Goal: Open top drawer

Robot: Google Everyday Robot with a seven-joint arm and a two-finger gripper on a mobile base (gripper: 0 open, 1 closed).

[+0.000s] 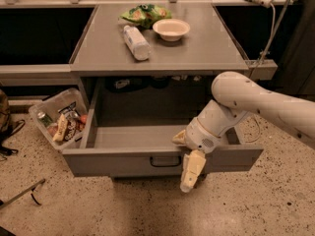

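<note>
The top drawer [123,162] is a wide grey metal drawer under the grey table [197,53]. It stands pulled far out, and a few things lie at its back. Its small black pull handle [165,161] sits at the centre of the front panel. My gripper [189,167] hangs over the top edge of the drawer front, just right of the handle, with its pale yellow tip pointing down in front of the panel. The white arm [256,100] reaches in from the right. The lower drawer is hidden beneath the open drawer.
On the table top lie a white bottle [136,42], a white bowl [171,29] and a green snack bag [145,14]. A clear bin of snacks [59,119] sits on the floor at the left, close to the drawer's left side. A cable [268,38] hangs at the right.
</note>
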